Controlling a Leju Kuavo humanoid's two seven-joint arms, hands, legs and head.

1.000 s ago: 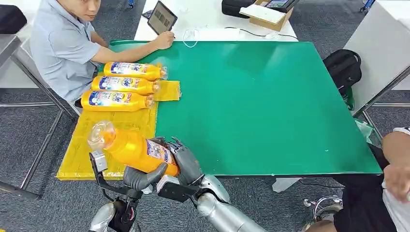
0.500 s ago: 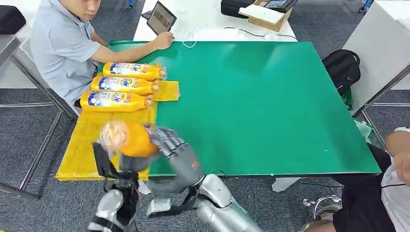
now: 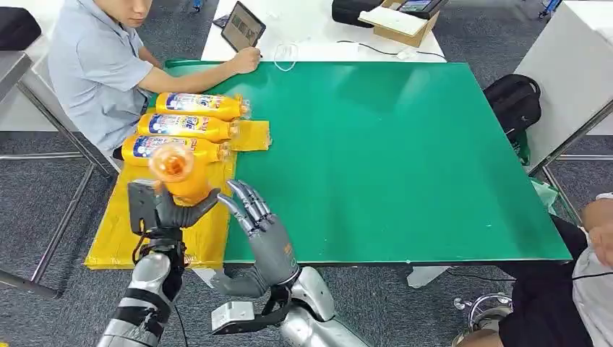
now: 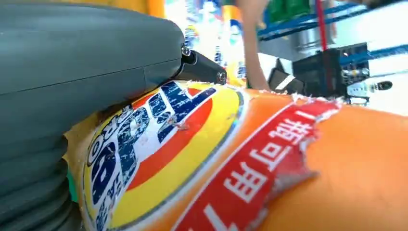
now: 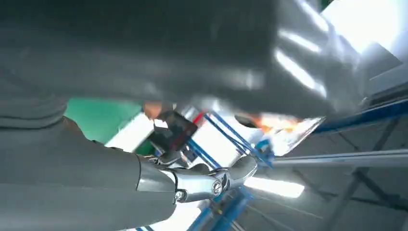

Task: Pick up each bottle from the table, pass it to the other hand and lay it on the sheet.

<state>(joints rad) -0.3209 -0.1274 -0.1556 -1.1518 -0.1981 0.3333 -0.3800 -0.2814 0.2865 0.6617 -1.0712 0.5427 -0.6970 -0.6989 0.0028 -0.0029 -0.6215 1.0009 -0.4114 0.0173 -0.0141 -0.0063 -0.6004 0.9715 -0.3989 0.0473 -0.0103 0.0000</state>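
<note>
Now the left hand point(image 3: 165, 210) gripped the orange detergent bottle point(image 3: 176, 172) upright over the yellow sheet point(image 3: 123, 224), its cap toward the camera. Just beside it, the right hand point(image 3: 262, 231) held nothing, fingers spread above the green worktop point(image 3: 405, 159). Three more bottles point(image 3: 184, 127) lay side by side on the sheet's far end, near a seated person point(image 3: 97, 69).

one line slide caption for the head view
Left robot hand holds an orange bottle above the yellow sheet.

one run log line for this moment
left hand: holds orange plastic bottle | right hand: open, empty | yellow sheet: three bottles lying
</note>
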